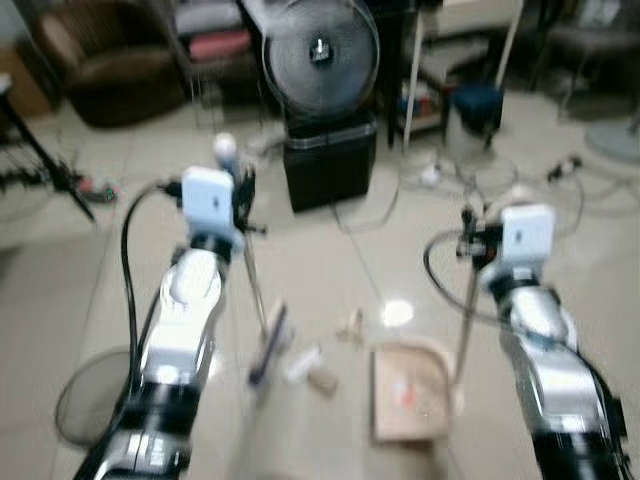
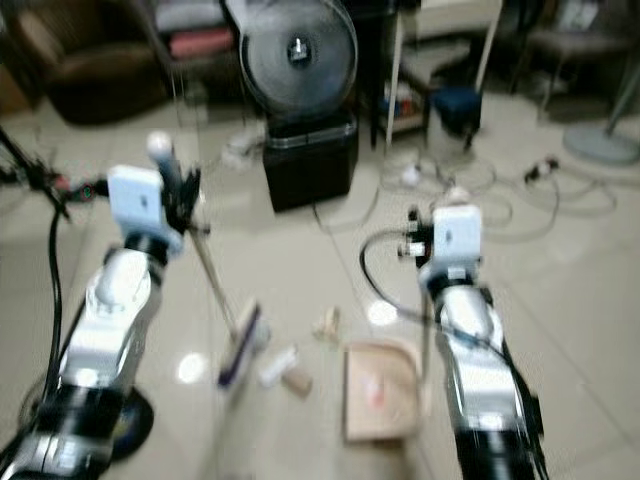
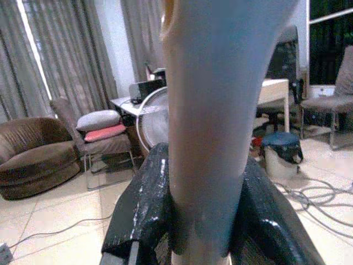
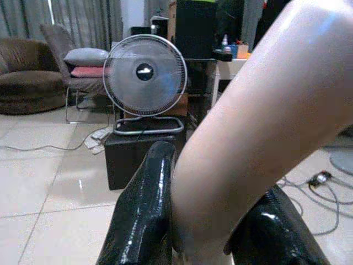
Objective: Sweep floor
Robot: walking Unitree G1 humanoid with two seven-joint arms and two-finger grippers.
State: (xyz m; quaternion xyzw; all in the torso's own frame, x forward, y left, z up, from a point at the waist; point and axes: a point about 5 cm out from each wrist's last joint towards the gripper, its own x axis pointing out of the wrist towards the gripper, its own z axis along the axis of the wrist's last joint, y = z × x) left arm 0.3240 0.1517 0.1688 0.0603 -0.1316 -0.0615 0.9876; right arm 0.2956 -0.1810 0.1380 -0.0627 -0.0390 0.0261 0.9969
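Broom [image 1: 268,345] in left pincer [image 3: 201,221], dustpan [image 1: 410,392] in right pincer [image 4: 207,232] — littered tile floor [image 1: 330,270].

Under me is a shiny floor of pale cream tiles [image 1: 330,270]. A flat tan dustpan [image 1: 408,392] sits on it. Beside that lie small bits of trash [image 1: 322,368], and my broom's dark brush head [image 1: 268,345] touches the tiles next to them. Farther off stand a black box [image 1: 330,160], a small bin with a dark top [image 1: 473,118], and loose grey cables [image 1: 520,180].
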